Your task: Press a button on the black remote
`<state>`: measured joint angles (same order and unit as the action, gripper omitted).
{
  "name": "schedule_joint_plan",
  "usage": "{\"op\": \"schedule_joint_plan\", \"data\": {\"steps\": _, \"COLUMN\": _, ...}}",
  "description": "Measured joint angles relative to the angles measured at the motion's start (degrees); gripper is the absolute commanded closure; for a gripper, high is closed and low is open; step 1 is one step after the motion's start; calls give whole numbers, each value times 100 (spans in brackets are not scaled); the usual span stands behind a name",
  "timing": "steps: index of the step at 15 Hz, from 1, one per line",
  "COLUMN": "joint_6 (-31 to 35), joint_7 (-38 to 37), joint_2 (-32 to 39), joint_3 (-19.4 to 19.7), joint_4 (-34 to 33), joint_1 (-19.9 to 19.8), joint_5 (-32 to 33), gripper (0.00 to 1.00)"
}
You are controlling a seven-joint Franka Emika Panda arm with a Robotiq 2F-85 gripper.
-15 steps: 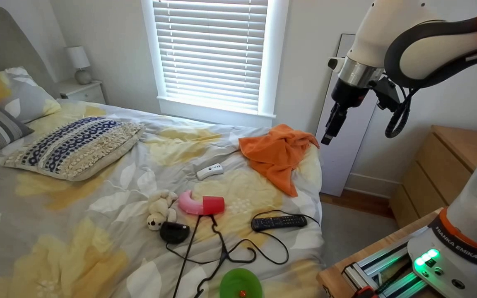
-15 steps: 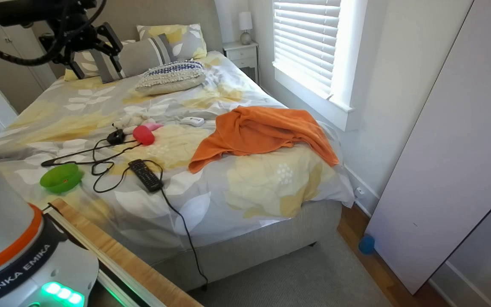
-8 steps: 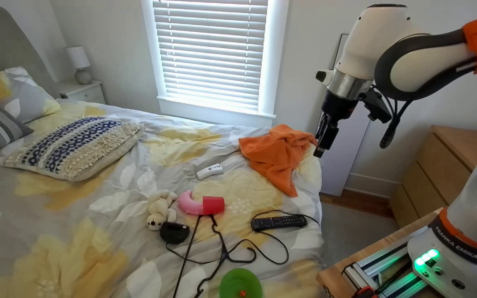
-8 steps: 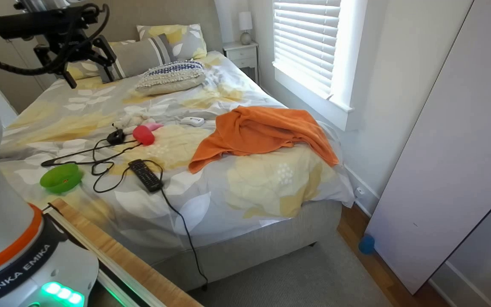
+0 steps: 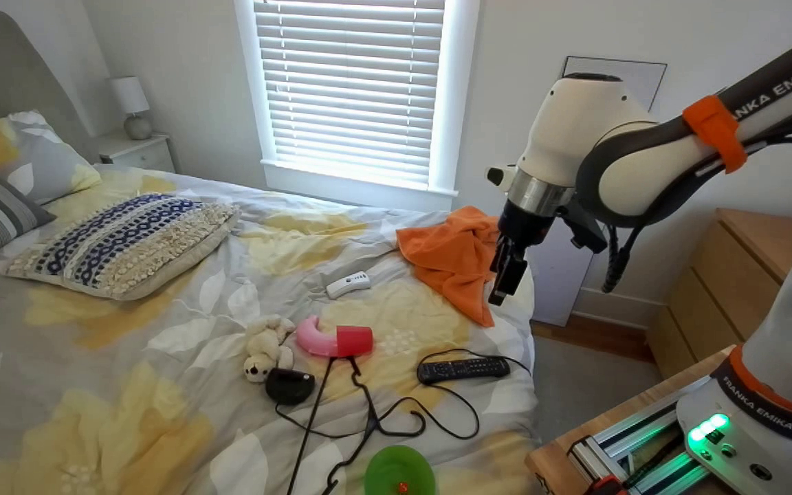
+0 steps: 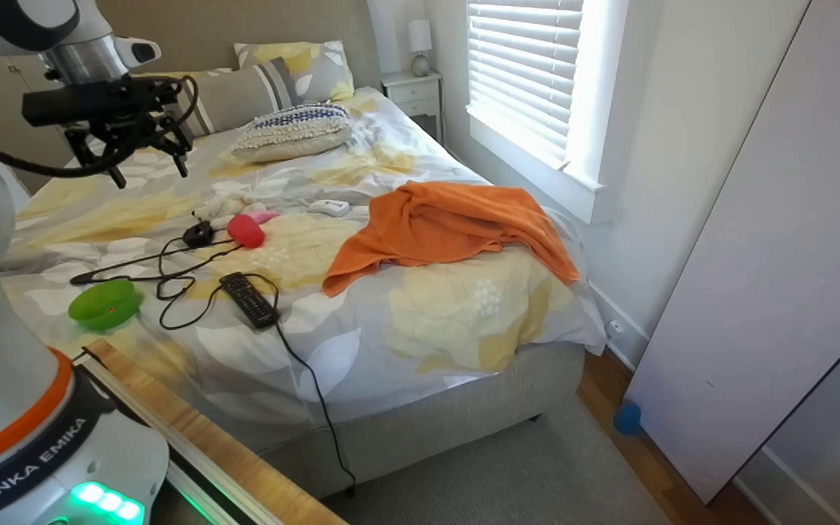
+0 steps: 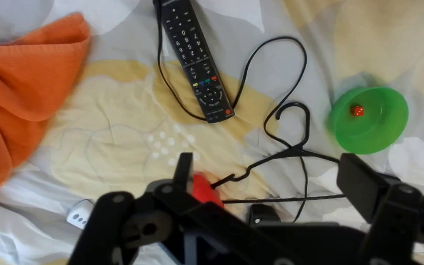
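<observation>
The black remote lies flat, buttons up, near the edge of the bed. It also shows in an exterior view with a black cable beside it. In the wrist view the remote lies at the top, its top end cut by the frame edge. My gripper is open and empty, its two fingers wide apart. In an exterior view the gripper hangs in the air above the bed, higher than the remote and apart from it. The gripper also shows in the air at upper left.
A black cable and black hanger lie beside the remote. A green bowl holds a red die. An orange cloth, a white remote, a pink and red object, a stuffed toy and a black box lie on the bed.
My arm and gripper have moved down, and to the left in an exterior view, nearer the bed. The gripper stays open. The remote and the other objects have not moved.
</observation>
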<state>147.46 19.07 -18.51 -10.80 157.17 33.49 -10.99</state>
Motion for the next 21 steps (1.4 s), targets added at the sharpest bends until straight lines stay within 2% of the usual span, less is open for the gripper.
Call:
{"op": "schedule_joint_plan", "data": {"steps": 7, "joint_6": 1207, "joint_7": 1, "joint_2": 1290, "joint_3": -86, "joint_4": -72, "joint_1": -110, "joint_5": -19, "gripper": 0}}
{"op": "schedule_joint_plan", "data": {"steps": 12, "joint_6": 1931, "joint_7": -99, "joint_2": 2097, "joint_3": -361, "joint_4": -222, "joint_1": -551, "joint_5": 166, "gripper": 0}}
{"op": "schedule_joint_plan", "data": {"steps": 17, "joint_6": 2232, "joint_7": -267, "joint_2": 2786, "joint_3": -563, "joint_4": -437, "joint_1": -990, "joint_5": 696, "gripper": 0}}
{"op": "schedule_joint_plan", "data": {"steps": 21, "joint_6": 2235, "joint_7": -82, "joint_2": 3180, "joint_3": -645, "joint_4": -649, "joint_1": -1073, "joint_5": 554, "gripper": 0}}
